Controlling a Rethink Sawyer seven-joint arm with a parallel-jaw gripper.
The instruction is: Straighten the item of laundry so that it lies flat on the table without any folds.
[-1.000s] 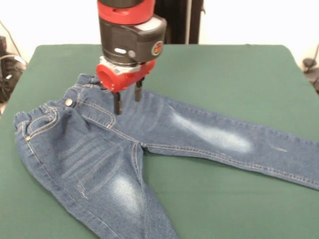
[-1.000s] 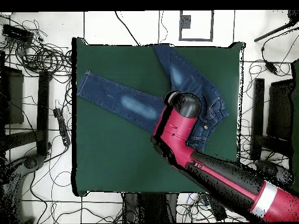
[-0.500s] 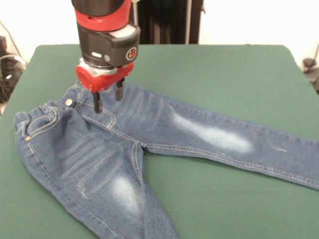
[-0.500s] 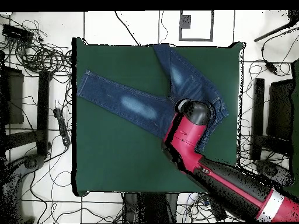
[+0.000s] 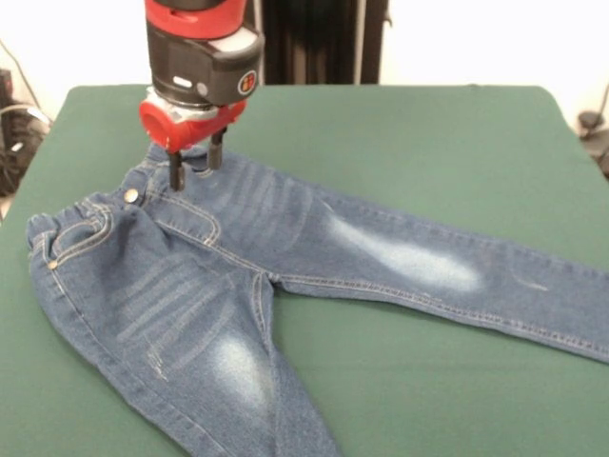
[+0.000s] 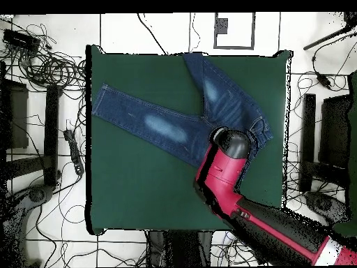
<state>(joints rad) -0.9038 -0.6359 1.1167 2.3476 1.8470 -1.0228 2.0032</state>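
Denim jeans [image 5: 247,276] lie mostly spread on the green bench [image 5: 428,133], legs splayed apart, one running off the near edge. The pincer [image 5: 195,167] hovers empty, fully open, at the waistband. Small rumples near the waist seem left to smooth.

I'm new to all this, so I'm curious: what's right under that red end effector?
The waistband end of the jeans lies under the open end effector, spread on the green table. In the overhead view the arm hides that spot, so contact can't be judged.
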